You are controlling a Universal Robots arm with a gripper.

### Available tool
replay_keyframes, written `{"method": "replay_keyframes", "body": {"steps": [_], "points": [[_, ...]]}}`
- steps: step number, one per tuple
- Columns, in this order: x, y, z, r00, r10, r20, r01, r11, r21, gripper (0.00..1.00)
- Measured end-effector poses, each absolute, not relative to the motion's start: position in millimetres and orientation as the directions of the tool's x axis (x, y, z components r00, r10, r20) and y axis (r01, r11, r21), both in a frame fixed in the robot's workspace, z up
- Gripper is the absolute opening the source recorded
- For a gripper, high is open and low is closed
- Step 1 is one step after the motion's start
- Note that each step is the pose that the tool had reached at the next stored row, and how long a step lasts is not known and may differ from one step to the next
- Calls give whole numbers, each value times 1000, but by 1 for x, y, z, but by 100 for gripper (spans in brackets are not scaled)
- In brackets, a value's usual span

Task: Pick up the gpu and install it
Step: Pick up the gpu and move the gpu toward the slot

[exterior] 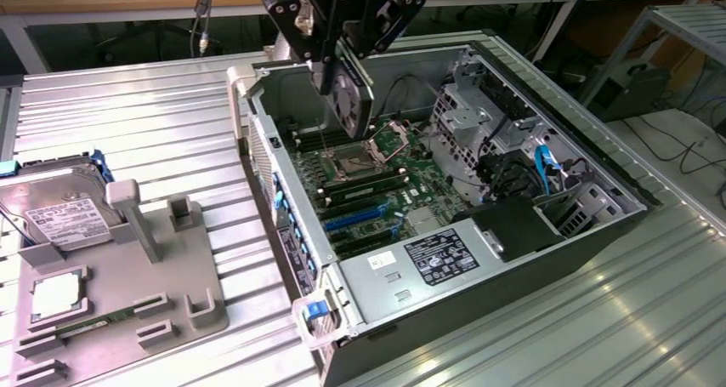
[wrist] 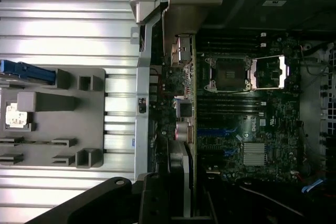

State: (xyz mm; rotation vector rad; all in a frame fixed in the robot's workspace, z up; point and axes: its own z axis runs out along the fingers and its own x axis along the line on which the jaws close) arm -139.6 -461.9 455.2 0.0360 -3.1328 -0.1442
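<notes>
Your end effector (exterior: 340,51) clamps the gpu (exterior: 352,106) above the case (exterior: 511,319), mid-carry; seating likely needs its edge over the slots (exterior: 357,221) at 6 o'clock.

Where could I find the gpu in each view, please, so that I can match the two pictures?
Exterior view: the gpu hangs from the gripper above the open computer case, in the upper middle of the picture.
Wrist view: the gpu runs edge-on between the case's wall and the CPU socket.
Shared landmark: the open CPU socket.
</notes>
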Motion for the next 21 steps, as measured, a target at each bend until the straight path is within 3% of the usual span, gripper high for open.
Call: {"method": "replay_keyframes", "body": {"steps": [21], "points": [[-91, -462, 450, -1000, -31, -5, -31, 995, 92, 29]]}}
